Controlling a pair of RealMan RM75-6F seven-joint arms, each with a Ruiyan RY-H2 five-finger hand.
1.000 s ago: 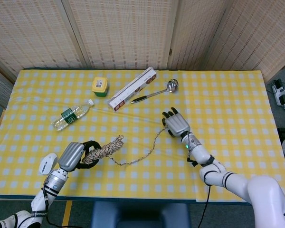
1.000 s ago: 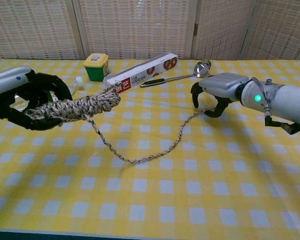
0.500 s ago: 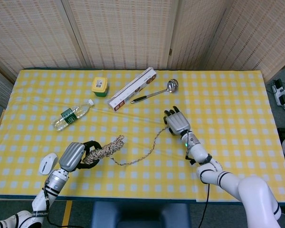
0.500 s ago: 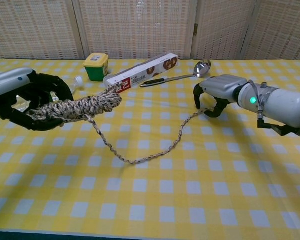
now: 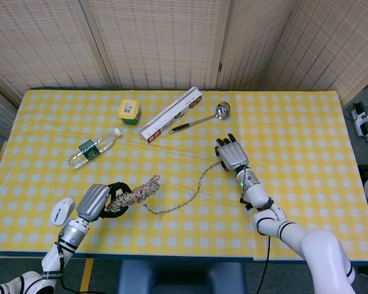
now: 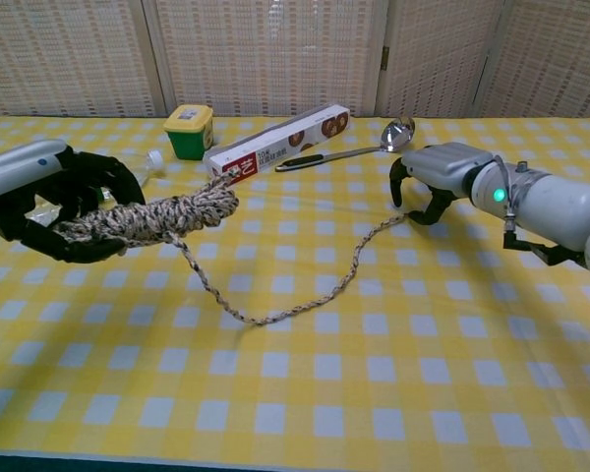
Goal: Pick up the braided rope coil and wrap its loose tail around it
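Left hand (image 6: 49, 202) gripped one end of the braided rope coil (image 6: 152, 216), dark fingers closed round it; the coil was raised off the desk (image 6: 305, 393) at the near left, its free end pointing toward the middle of the desk. The loose tail (image 6: 305, 295) dropped from the coil, lay in a slack curve across the checked cloth, and ran up to the right hand (image 6: 428, 192). That hand rested at the tail's far end with fingers curled downward; whether it actually pinched the cord could not be told from either view.

Judgement on handling: rope looked light, soft and limp, with a rough braid unlikely to slip. The tail would sag and trail, so it should be taken near its tip and kept taut while wound. The coil seemed loosely bundled and could spread if squeezed unevenly; the grip at one end left the rest open for wrapping.

Containers: a water bottle (image 5: 92, 148) lay on its side at left, contents not discernible; a small yellow-lidded tub (image 5: 128, 111) stood shut at the back, beside a long box (image 5: 170, 114) and a ladle (image 5: 202, 119).
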